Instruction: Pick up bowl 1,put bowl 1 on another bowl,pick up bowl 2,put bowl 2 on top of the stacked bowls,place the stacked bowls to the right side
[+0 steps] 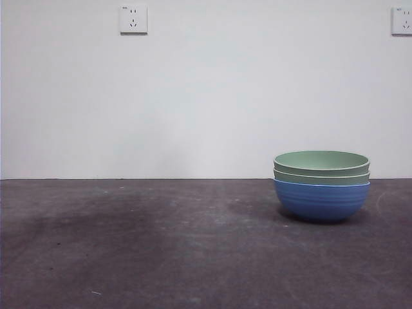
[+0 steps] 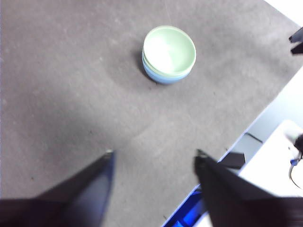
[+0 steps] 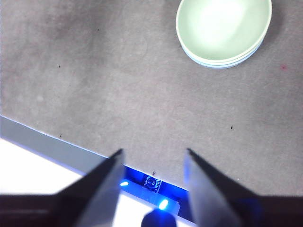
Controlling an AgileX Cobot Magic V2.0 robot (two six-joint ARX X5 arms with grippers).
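The stacked bowls [image 1: 321, 185] stand on the dark table at the right: the blue bowl [image 1: 321, 201] at the bottom with two pale green bowls [image 1: 321, 165] nested in it. The same stack [image 2: 169, 55] shows from above in the left wrist view, far from my left gripper [image 2: 154, 158], which is open and holds nothing. In the right wrist view the stack [image 3: 223, 29] shows its green inside, while my right gripper [image 3: 154, 153] hangs open and empty over the table's near edge. Neither gripper appears in the front view.
The grey table [image 1: 161, 244] stretches bare to the left of the stack. A white wall with two sockets [image 1: 133, 19] stands behind. The table's edge [image 3: 52, 144] and a blue-lit device [image 3: 151, 184] lie below my right gripper.
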